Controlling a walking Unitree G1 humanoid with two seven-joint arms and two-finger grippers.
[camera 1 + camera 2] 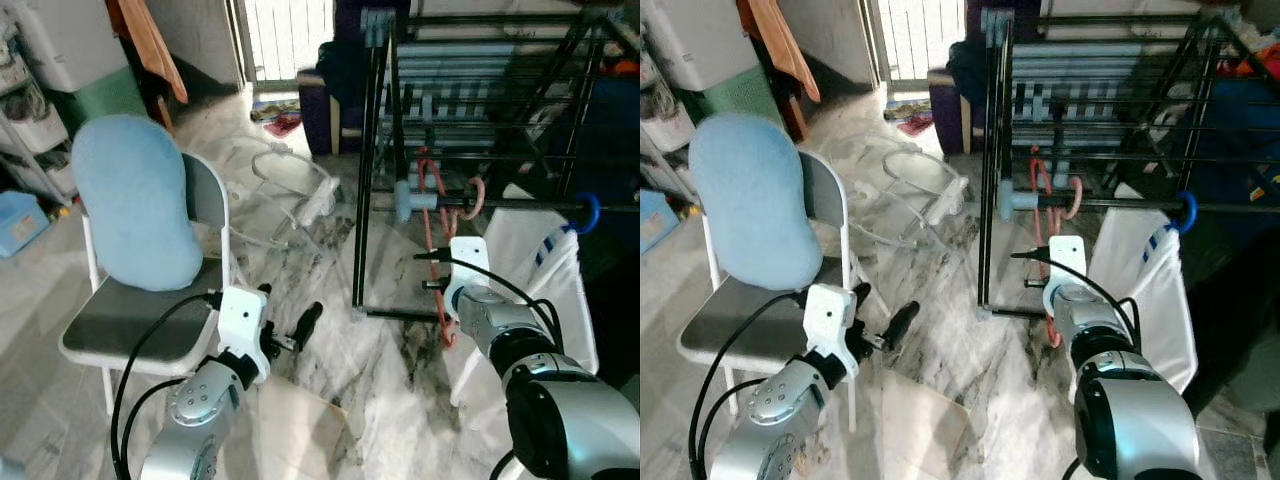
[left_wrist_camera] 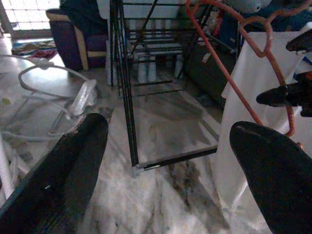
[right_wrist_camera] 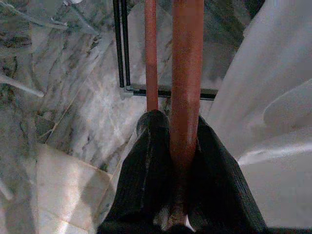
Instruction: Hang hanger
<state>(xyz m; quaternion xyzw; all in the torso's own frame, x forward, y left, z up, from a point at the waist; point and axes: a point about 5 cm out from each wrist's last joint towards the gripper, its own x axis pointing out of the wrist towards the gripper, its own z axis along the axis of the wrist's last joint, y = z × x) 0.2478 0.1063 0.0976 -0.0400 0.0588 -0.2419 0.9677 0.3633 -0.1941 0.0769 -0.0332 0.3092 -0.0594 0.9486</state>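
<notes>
Partly hidden, right end effector (image 3: pixel 176 161) pinches red hanger (image 3: pixel 186 78); hook blurry.

A folding chair (image 1: pixel 140 320) is standing on the marble floor (image 1: pixel 330 340) with a light blue cushion (image 1: pixel 135 200) leaning against its backrest, while white tubing (image 1: pixel 285 185) is lying on the floor just beyond the chair.

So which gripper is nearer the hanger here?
Right. The right gripper is shut on the hanger by the rack. The left gripper is open, off to the left over the floor beside the chair, well apart from it.
</notes>
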